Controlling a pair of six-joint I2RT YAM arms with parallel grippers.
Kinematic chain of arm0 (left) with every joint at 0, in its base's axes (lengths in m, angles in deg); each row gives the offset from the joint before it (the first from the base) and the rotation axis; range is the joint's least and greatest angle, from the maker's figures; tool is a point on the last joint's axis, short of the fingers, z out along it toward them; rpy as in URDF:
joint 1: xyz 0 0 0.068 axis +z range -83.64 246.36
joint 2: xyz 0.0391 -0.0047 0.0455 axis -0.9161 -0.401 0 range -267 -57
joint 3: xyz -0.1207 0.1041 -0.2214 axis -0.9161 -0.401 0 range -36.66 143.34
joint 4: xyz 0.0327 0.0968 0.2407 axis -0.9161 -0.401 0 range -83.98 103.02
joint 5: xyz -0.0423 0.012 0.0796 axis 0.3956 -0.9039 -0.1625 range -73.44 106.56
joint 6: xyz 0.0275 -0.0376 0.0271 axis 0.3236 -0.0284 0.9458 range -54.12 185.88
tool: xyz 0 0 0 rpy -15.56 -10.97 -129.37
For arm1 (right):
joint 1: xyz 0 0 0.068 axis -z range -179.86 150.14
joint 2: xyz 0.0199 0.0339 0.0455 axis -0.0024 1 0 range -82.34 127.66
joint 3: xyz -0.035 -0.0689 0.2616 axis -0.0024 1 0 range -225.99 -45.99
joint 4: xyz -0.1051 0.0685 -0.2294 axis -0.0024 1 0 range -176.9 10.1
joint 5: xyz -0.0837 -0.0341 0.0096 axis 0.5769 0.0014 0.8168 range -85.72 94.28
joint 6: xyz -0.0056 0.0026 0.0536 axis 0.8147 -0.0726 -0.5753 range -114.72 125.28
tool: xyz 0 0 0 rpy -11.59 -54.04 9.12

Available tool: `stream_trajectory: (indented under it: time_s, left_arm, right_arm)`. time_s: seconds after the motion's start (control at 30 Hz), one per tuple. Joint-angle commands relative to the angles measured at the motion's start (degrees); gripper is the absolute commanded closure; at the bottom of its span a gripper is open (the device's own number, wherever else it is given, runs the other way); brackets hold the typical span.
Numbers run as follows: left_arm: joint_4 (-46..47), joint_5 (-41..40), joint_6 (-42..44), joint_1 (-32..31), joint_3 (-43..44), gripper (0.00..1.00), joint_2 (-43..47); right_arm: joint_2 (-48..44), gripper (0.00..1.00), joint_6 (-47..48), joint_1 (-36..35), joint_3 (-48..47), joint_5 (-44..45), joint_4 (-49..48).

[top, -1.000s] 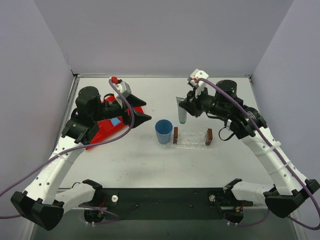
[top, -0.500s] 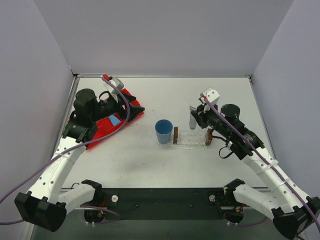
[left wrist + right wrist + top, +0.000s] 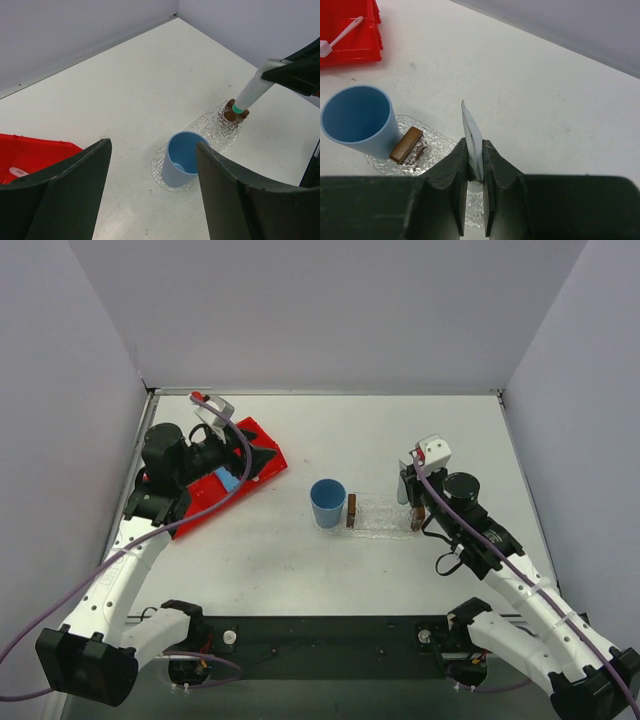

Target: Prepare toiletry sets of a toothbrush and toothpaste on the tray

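The tray (image 3: pixel 382 520) lies on the table (image 3: pixel 330 570) right of centre, a brown block (image 3: pixel 351 511) at its left end and another (image 3: pixel 419 515) at its right. A blue cup (image 3: pixel 327 503) stands upright just beside the left block, and in the wrist views its base sits on the bubbly clear plastic.

The right gripper (image 3: pixel 407 488) is clenched on the pale toothpaste (image 3: pixel 471 135). It grips the tube by the flat end. The tube hangs tilted, with its green cap (image 3: pixel 237 107) down at the right block. I cannot tell whether the cap touches the block.

Farther back on the left sits the red bin (image 3: pixel 200 502). The blue toothpaste (image 3: pixel 229 481) and the toothbrush (image 3: pixel 342 34) lie inside it. The left gripper (image 3: pixel 268 462) hovers over the bin's right end, released, with its jaws wide apart and nothing between them.
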State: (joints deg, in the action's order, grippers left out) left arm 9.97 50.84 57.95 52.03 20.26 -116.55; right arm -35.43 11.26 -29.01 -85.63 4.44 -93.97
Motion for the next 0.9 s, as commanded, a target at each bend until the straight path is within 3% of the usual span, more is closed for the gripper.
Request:
stream_trajectory:
  time_s: [0.0, 0.87]
  left_arm:
    - [4.28, -1.06, -1.04, 1.14, 0.03, 0.22, 0.66]
    - [7.71, -1.15, -3.59, 5.45, -2.26, 0.22, -2.24]
  right_arm:
    - [-2.71, 1.00, -0.71, 0.76, 0.26, 5.11, -6.03]
    - [-0.51, 1.00, -5.98, 3.13, 6.94, 6.08, -8.39]
